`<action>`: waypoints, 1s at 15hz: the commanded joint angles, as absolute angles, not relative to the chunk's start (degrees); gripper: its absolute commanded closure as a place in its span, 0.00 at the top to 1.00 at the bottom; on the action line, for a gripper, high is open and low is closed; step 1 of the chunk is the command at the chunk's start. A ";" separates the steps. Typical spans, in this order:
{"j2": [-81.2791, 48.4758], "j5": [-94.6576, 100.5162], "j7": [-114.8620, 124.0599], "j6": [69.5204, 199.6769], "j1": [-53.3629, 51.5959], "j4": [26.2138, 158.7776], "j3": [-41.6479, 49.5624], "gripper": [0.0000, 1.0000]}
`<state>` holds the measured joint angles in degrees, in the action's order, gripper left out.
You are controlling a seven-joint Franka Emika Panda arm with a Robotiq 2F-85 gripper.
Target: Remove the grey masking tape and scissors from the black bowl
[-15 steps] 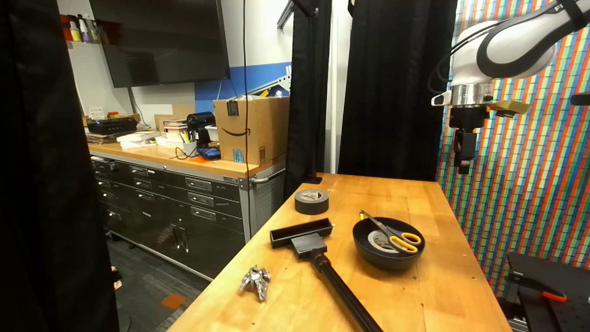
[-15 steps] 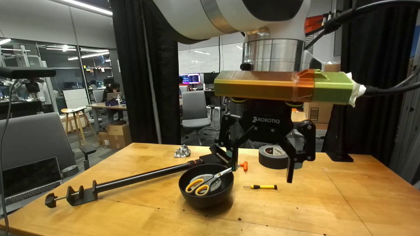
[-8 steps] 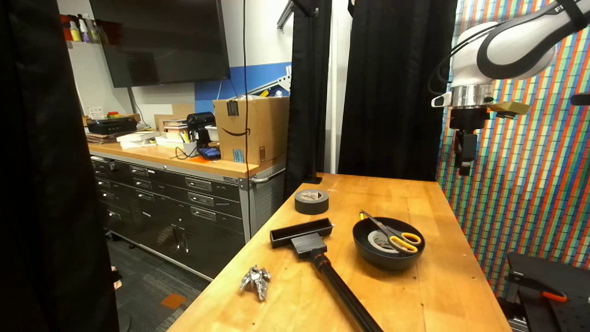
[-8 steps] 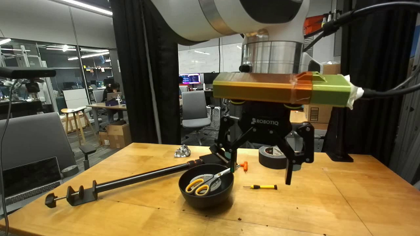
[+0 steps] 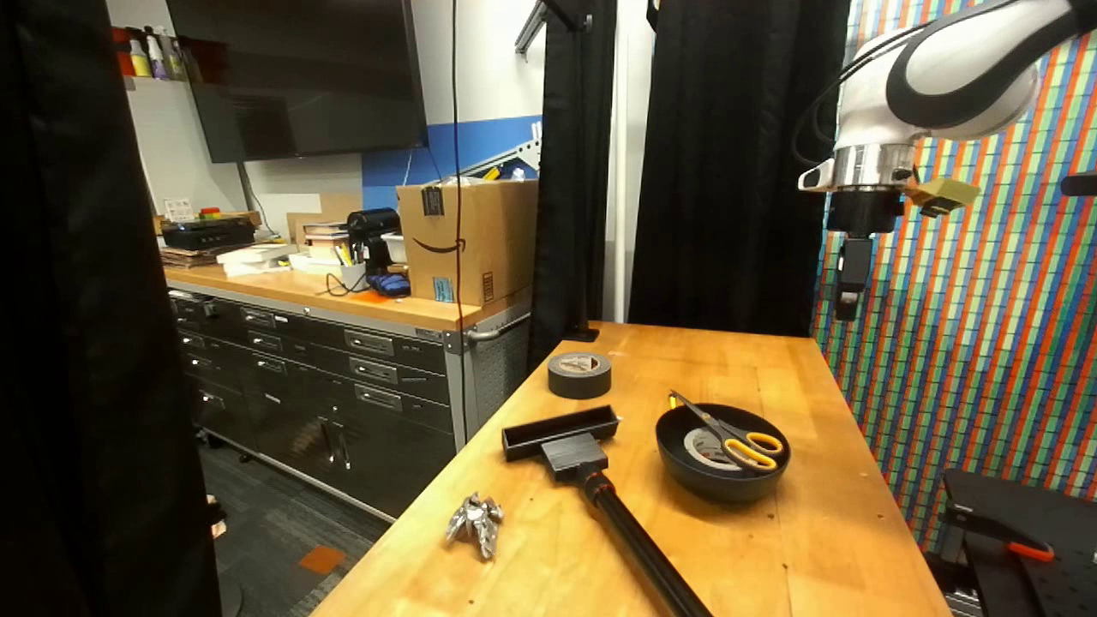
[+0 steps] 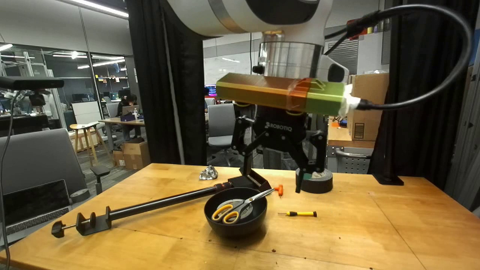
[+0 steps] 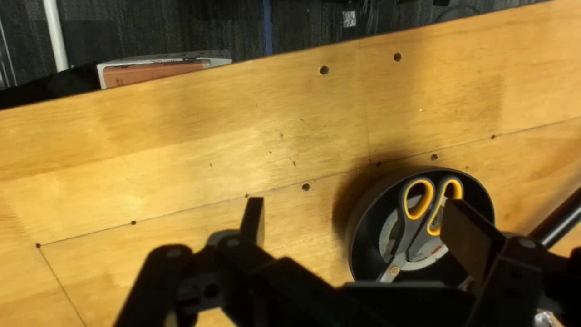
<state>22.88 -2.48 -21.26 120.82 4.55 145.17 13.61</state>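
The black bowl [image 5: 718, 490] stands on the wooden table; it also shows in an exterior view [image 6: 233, 229] and the wrist view [image 7: 366, 240]. The grey masking tape [image 5: 706, 447] lies inside the bowl, partly covered by the scissors [image 6: 242, 207]. The scissors have yellow-orange handles and lie across the tape, blades reaching over the rim. In the wrist view the scissors' handles [image 7: 411, 225] show, the blade ends hidden by the gripper. My gripper [image 6: 272, 180] is open and empty, above the table. In the wrist view, its right finger overlaps a scissor handle in the picture, without visible contact.
A darker grey tape roll [image 5: 579, 377], a black long-handled tool [image 5: 634, 536] and a silvery metal bunch [image 5: 476, 524] lie on the table. A yellow-black screwdriver [image 6: 300, 214] and an orange-handled piece [image 6: 280, 190] lie near the bowl.
My gripper has shifted left and slightly up, and turned a little, in an exterior view. It stays open. The bowl, tape and scissors have not moved.
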 commanded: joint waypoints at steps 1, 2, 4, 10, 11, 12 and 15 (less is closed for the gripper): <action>24.12 -7.89 -13.27 120.69 2.76 144.74 9.63 1.00; 23.70 -9.97 -10.97 121.11 1.93 144.44 8.42 1.00; 22.04 -14.13 -5.90 121.35 0.08 143.15 5.72 1.00; 16.20 -21.26 3.38 125.45 -2.07 139.97 1.43 1.00; 14.87 -21.44 4.42 127.74 -1.78 140.03 1.16 1.00; 13.52 -21.12 5.41 129.79 -1.45 139.90 1.04 1.00; 8.57 -19.04 7.71 136.41 -0.40 139.62 1.21 1.00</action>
